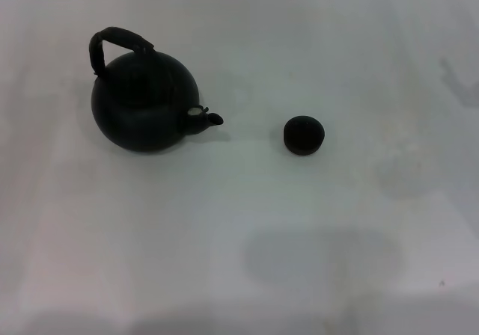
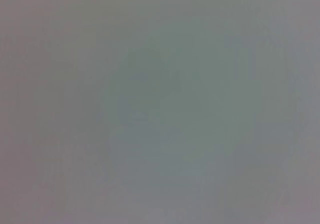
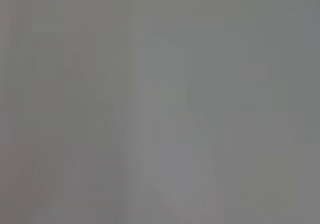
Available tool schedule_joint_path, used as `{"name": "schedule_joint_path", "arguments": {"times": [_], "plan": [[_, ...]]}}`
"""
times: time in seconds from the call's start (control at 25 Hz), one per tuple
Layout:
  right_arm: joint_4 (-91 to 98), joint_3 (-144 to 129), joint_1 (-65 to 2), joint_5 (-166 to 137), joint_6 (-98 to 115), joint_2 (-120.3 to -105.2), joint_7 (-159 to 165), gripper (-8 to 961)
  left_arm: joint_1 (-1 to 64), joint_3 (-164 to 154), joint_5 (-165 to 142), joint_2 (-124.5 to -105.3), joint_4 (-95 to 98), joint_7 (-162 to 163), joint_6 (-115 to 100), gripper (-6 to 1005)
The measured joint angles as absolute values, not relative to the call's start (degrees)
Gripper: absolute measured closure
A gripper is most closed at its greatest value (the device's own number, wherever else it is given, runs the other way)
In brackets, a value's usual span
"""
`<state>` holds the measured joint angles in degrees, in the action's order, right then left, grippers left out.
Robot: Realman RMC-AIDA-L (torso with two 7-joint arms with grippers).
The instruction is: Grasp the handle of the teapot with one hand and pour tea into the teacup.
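Head view: a large round matte-black teapot (image 1: 144,103) stood upright on the pale white bench (image 1: 239,238) at the left, its arched, ridged black handle (image 1: 116,42) raised above the body and its short spout (image 1: 206,118) aimed at a small round dark handleless teacup (image 1: 303,135), standing well apart to its right. Neither pincer appeared.

Left wrist view: only featureless grey showed.

Right wrist view: likewise blank grey; each pincer's state could not be told.
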<state>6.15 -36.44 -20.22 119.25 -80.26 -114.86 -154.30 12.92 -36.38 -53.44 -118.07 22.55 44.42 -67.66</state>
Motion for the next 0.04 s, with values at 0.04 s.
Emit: {"name": "schedule_joint_path", "arguments": {"times": [0.04], "plan": [[6.29, -36.45, -20.25, 119.25, -79.93, -114.86, -154.3, 109, 12.91, -36.38, -53.3, -118.39, 22.68, 43.84, -68.3, 122]]}}
